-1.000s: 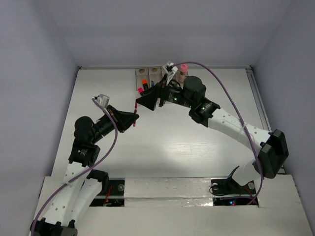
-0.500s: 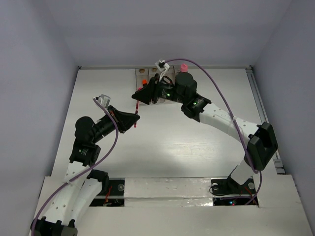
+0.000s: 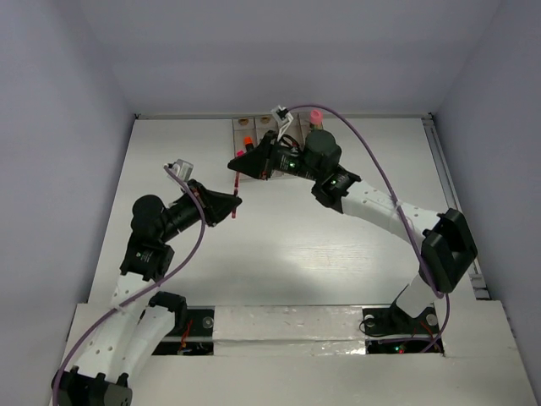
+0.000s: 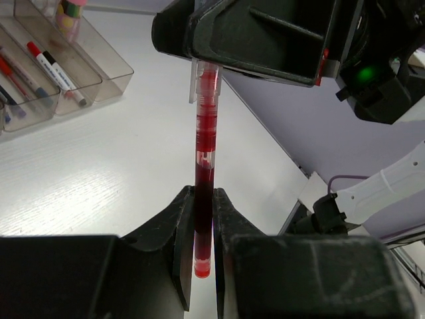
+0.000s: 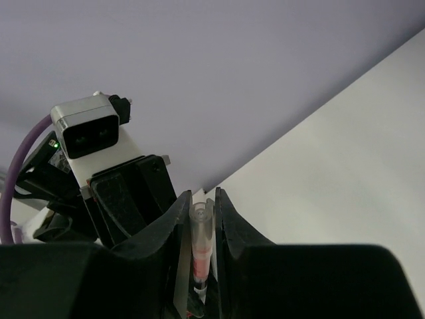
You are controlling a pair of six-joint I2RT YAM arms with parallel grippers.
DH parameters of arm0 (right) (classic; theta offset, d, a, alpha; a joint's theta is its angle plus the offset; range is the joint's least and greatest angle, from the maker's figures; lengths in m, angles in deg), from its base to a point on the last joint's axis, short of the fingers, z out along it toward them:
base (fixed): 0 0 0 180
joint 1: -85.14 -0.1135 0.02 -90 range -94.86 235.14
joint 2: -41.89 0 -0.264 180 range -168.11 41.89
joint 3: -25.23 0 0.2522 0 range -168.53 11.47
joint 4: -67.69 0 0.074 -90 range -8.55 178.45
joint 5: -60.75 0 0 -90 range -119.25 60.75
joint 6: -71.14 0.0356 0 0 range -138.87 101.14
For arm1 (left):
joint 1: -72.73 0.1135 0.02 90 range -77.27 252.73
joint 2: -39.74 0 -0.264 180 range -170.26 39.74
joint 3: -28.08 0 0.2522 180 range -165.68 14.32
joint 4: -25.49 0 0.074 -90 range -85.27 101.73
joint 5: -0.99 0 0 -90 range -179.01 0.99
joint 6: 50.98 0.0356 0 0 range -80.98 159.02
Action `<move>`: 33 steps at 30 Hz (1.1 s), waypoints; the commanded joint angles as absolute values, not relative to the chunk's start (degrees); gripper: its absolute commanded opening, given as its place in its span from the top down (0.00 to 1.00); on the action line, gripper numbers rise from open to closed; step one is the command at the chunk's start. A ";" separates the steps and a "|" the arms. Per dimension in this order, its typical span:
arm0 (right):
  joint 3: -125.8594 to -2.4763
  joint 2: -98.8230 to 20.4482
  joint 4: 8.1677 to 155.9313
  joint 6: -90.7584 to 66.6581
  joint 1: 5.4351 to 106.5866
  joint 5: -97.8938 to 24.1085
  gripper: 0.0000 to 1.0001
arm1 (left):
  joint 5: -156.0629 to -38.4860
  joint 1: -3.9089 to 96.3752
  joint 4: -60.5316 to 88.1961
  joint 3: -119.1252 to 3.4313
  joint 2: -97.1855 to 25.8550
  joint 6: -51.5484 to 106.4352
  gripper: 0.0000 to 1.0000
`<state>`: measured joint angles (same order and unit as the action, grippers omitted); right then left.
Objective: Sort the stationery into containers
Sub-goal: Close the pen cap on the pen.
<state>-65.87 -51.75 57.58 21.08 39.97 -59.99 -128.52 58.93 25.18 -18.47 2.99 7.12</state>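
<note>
Over the white table [image 3: 296,254], lilac-walled, left claw [image 4: 203,199] and right claw [image 5: 202,199] pinch one red pen [image 4: 204,153].

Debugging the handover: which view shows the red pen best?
Left wrist: the thin red plastic pen shows nearly whole, from the left tool up into the right tool. Right wrist shows only its clear end; top external, a red sliver.

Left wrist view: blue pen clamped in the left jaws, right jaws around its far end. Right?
Wrong colour: it is a red pen, per the left wrist view. The left gripper does clamp it in its jaws, and the right gripper has its jaws around the far end.
</note>
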 commanded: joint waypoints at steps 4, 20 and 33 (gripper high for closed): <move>-57.55 -51.89 50.26 24.64 38.20 -63.44 1.00 | -123.03 59.11 31.32 -31.37 -0.86 7.38 1.00; -54.98 -51.27 47.10 28.75 38.81 -58.96 1.00 | -125.58 54.63 35.02 -27.43 -6.23 4.13 0.98; -60.33 -55.48 42.52 34.48 46.54 -54.04 1.00 | -124.26 52.08 23.34 -24.61 -0.17 10.89 0.34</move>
<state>-56.56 -53.59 43.78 33.49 43.73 -55.16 -124.48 52.46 23.96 -25.38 -3.52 7.87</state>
